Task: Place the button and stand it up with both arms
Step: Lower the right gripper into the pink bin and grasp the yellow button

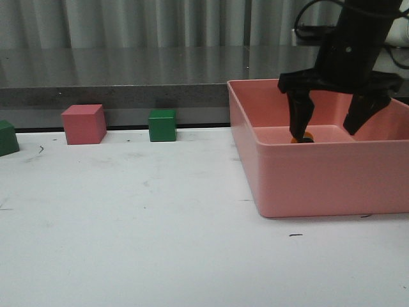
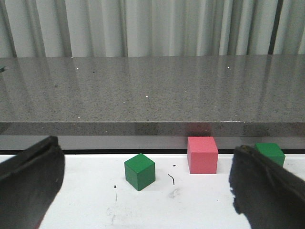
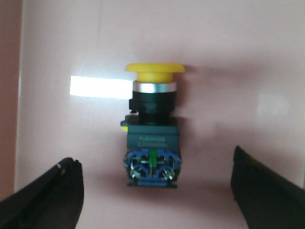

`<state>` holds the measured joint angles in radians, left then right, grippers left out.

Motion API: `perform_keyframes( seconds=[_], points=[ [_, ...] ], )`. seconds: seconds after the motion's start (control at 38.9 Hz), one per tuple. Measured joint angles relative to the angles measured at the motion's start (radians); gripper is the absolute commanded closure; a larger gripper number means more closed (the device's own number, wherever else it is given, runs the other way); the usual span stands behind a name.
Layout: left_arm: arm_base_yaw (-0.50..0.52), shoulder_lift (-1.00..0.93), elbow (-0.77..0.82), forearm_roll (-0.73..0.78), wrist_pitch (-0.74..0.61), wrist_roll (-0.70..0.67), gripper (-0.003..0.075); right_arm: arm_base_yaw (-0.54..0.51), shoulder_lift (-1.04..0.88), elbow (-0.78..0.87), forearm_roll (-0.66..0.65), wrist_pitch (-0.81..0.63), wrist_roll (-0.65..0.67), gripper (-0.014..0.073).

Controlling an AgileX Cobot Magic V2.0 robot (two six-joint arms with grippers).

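Two dark fingertips of the right gripper at the near edge of the right wrist view, spread wide, gripping nothing. Between them, untouched: the button, lying on its side on the pink floor of the bin. Yellow mushroom cap at the far end, then a bright silver collar, a black neck, a blocky dark body with faint lettering, and a blue terminal block with screws and a green strip at the near end. Slightly soft focus; lettering not readable. Bright rectangular glare on the floor just beside the collar.

Seen from the front: right gripper lowered inside the pink bin, fingers splayed well apart, one tip close to a small orange-yellow and black speck of the button showing just above the near wall. Contact there impossible to judge from this angle. Bin resting on the white table, toward its right side.

Further out, along the table's back edge: a pink cube, a green cube near it, another green cube at the far left, partly cut off.

Left wrist view: left gripper held wide apart, empty, facing those cubes and a grey stone-patterned ledge with curtains behind.
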<state>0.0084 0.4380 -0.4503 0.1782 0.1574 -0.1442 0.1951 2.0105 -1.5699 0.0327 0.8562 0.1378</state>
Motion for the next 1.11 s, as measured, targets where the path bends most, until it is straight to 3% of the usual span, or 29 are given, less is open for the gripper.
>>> perform_keyframes(
  seconds=[0.44, 0.51, 0.67, 0.75, 1.11],
  points=[
    [0.000, 0.000, 0.000, 0.000, 0.000, 0.000, 0.0048, 0.000, 0.124, -0.073, 0.000, 0.004, 0.002, -0.0045],
    [0.000, 0.000, 0.000, 0.000, 0.000, 0.000, 0.0048, 0.000, 0.137, -0.075, 0.000, 0.004, 0.004, 0.0007],
    [0.000, 0.000, 0.000, 0.000, 0.000, 0.000, 0.0048, 0.000, 0.139, -0.080, 0.000, 0.000, 0.004, 0.0225],
    [0.000, 0.000, 0.000, 0.000, 0.000, 0.000, 0.0048, 0.000, 0.139, -0.080, 0.005, 0.000, 0.004, 0.0293],
    [0.000, 0.000, 0.000, 0.000, 0.000, 0.000, 0.0048, 0.000, 0.065, -0.080, 0.072, 0.011, 0.004, 0.0307]
  ],
)
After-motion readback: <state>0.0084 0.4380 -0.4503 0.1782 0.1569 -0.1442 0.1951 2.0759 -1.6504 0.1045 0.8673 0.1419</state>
